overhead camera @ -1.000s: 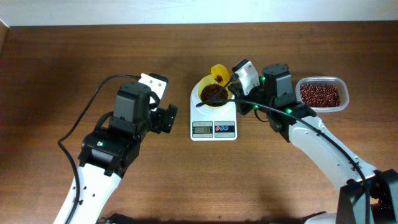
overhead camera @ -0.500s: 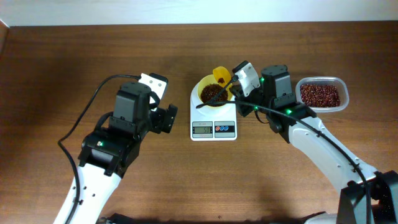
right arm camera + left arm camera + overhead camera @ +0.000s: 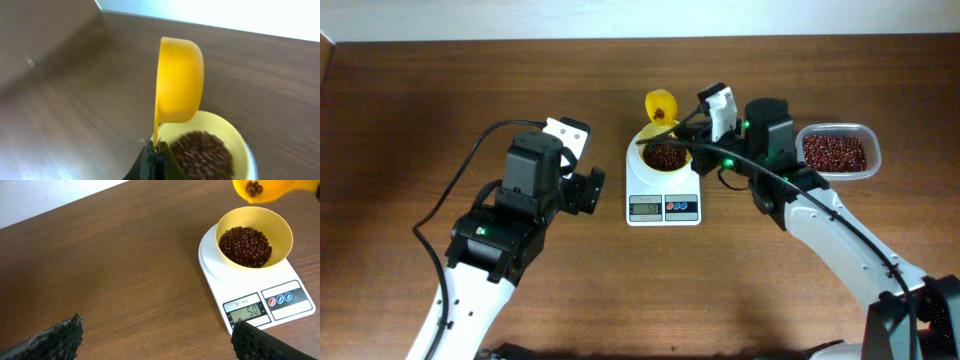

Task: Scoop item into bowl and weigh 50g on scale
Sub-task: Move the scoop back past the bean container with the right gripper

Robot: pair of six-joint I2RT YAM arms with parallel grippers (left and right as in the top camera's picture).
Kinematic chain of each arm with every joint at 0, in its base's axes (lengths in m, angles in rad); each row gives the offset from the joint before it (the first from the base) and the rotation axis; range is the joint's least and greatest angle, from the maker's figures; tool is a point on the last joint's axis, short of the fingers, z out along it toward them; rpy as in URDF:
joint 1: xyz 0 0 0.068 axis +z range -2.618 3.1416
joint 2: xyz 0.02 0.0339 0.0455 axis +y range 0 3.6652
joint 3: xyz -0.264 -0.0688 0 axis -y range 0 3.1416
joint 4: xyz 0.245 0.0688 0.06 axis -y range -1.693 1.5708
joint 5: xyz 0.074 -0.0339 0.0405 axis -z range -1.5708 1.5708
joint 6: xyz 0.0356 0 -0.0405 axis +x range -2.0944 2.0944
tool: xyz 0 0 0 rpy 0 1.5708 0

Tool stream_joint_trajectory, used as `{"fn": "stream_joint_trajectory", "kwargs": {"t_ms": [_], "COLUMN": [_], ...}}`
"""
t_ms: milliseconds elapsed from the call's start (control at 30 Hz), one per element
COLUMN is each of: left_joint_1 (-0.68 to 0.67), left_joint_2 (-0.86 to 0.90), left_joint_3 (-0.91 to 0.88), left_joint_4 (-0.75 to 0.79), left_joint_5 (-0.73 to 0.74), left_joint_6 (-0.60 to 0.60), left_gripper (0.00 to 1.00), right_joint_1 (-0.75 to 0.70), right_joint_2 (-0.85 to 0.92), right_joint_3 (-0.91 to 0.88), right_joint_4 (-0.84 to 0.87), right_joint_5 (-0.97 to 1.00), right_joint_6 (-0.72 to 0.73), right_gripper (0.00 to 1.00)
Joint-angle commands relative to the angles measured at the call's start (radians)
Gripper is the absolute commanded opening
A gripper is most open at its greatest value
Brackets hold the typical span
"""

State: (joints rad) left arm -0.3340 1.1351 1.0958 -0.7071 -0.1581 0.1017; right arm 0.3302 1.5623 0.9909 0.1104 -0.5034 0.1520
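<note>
The right gripper (image 3: 690,127) is clamped on the thin handle of a small yellow plastic scoop (image 3: 660,103), and in the right wrist view its fingers (image 3: 156,159) pinch the handle's end. The scoop is raised and tipped on its side. In the overhead view it sits at 12 o'clock from the small round yellow plastic bowl (image 3: 644,143), clear of the bowl's contents. A few beans remain in its cup.

The tiny dark red-brown beans (image 3: 666,155) fill the bowl's bottom. The bowl stands on the far half of the flat white digital kitchen scale (image 3: 663,192), whose grey display (image 3: 246,312) reads 50.

More beans lie in a clear rounded-rectangular plastic tub (image 3: 869,160) at 3 o'clock from the scale, behind the right arm.

The left gripper (image 3: 592,190) hangs at 9 o'clock from the scale, apart from it, with jaws spread wide and nothing between them.
</note>
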Motion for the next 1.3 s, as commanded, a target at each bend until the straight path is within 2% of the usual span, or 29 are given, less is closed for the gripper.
{"fn": "stream_joint_trajectory", "kwargs": {"t_ms": [0,100,267,333,400,467,600,667,800,967,1033,1133,1267], "left_joint_1": [0.003,0.003,0.003,0.003,0.003,0.003,0.003,0.003,0.003,0.003,0.003,0.003,0.003], "left_joint_2": [-0.002,-0.002,-0.002,-0.002,-0.002,-0.002,-0.002,-0.002,-0.002,-0.002,-0.002,-0.002,-0.002], "left_joint_3": [0.01,0.01,0.01,0.01,0.01,0.01,0.01,0.01,0.01,0.01,0.01,0.01,0.01], "left_joint_4": [0.005,0.005,0.005,0.005,0.005,0.005,0.005,0.005,0.005,0.005,0.005,0.005,0.005], "left_joint_5": [-0.006,-0.006,-0.006,-0.006,-0.006,-0.006,-0.006,-0.006,-0.006,-0.006,-0.006,-0.006,-0.006], "left_joint_6": [0.005,0.005,0.005,0.005,0.005,0.005,0.005,0.005,0.005,0.005,0.005,0.005,0.005], "left_gripper": [0.99,0.99,0.99,0.99,0.99,0.99,0.99,0.99,0.99,0.99,0.99,0.99,0.99], "right_joint_1": [0.009,-0.029,-0.212,-0.294,-0.386,-0.471,-0.627,-0.674,-0.678,-0.678,-0.672,-0.586,-0.498], "right_joint_2": [-0.021,-0.021,-0.021,-0.021,-0.021,-0.021,-0.021,-0.021,-0.047,-0.177,-0.222,-0.233,-0.235], "right_joint_3": [0.008,0.008,0.008,0.008,0.008,0.008,0.008,0.008,0.008,0.008,0.008,0.008,0.008], "right_joint_4": [0.065,0.089,0.087,0.051,-0.058,-0.114,-0.272,-0.302,-0.359,-0.543,-0.568,-0.594,-0.593], "right_joint_5": [-0.047,-0.047,-0.055,-0.094,-0.095,-0.095,-0.095,-0.082,0.179,0.329,0.36,0.578,0.722], "right_joint_6": [0.209,0.411,0.425,0.356,0.275,0.247,0.019,-0.187,-0.417,-0.516,-0.567,-0.62,-0.645], "right_gripper": [0.04,0.04,0.04,0.04,0.04,0.04,0.04,0.04,0.04,0.04,0.04,0.04,0.04]}}
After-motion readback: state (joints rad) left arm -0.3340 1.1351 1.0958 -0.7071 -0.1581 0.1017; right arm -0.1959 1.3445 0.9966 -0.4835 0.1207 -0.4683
